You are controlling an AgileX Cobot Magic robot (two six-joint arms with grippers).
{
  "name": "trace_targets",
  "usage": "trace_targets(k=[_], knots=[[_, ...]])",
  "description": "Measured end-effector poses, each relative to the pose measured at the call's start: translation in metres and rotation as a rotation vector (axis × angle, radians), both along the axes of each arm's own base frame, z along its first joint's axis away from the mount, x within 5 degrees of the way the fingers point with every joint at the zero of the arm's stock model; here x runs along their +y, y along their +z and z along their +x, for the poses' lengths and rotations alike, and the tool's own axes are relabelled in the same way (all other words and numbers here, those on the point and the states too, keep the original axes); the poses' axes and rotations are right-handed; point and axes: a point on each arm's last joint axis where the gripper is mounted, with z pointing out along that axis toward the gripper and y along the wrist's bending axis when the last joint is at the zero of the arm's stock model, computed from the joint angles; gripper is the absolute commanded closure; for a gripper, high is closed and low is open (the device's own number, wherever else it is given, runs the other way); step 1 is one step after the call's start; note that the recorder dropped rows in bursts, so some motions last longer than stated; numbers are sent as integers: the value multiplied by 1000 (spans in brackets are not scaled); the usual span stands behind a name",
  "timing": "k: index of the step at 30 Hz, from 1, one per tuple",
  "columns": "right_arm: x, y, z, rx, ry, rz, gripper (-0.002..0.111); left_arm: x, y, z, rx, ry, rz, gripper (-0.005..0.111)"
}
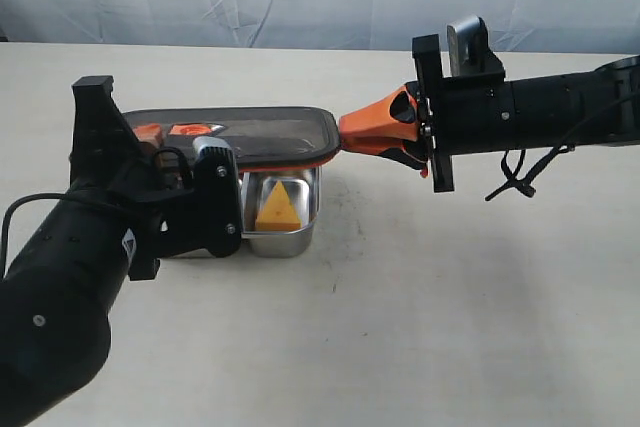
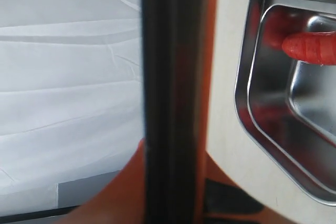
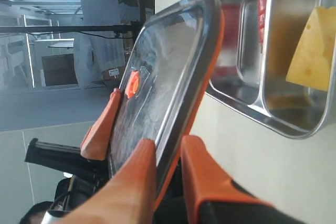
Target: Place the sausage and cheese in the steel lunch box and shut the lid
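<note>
The right gripper (image 3: 169,148) is seen closed narrowly on one short edge of the lid (image 3: 157,93), one orange finger on each face. The left gripper (image 2: 173,177) is clamped in the same way on the opposite short edge, which is shown edge-on in its wrist view. The lid is thus carried between both arms, roughly level, above the steel lunch box (image 1: 285,237) and not seated on it: a gap is visible under its right end.

The box is set on the tabletop (image 1: 450,327), left of the middle and well clear of every edge. The cheese (image 1: 277,209) is found upright in the compartment at the right arm's end. The sausage (image 2: 310,47) lies in the other compartment, hidden by the left arm in the exterior view.

Several failures can be expected from here:
- The lid could be brought down out of line with the rim, so that one corner is perched on the steel and the seal is not pressed home.
- If one arm were lowered faster than the other, the lid could be tilted or pulled out of a pinch, since only a thin margin is held at each end.
- The lower fingers could be trapped between lid and rim.
- The box is not fastened, so it could be pushed across the tabletop by a sideways contact.
- Whether the cheese tip stands above the rim cannot be told.

Counted: two grippers, one lid with one orange valve tab (image 3: 132,84), one lunch box with two compartments, one sausage, one cheese.
</note>
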Motion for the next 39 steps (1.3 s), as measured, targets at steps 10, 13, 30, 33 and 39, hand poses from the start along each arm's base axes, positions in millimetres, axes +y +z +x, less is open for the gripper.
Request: trace_targets(k=[10,13,30,33,39], knots=[[0,-2,-2,9,19,-19,89,0,0,0,0,-1,4,107],[0,-2,-2,20,16,-19,89,0,0,0,0,-3,4,107],[0,-1,-2,101,9,-34,89,-9,1,-10,-13,-58,28,107],[0,-1,0,111,-7,-24,89,-12,1,-15,-10,-71,24,107],[1,4,5,86,-9,-22,89,-15,-1,-19,7,-83,12,107]])
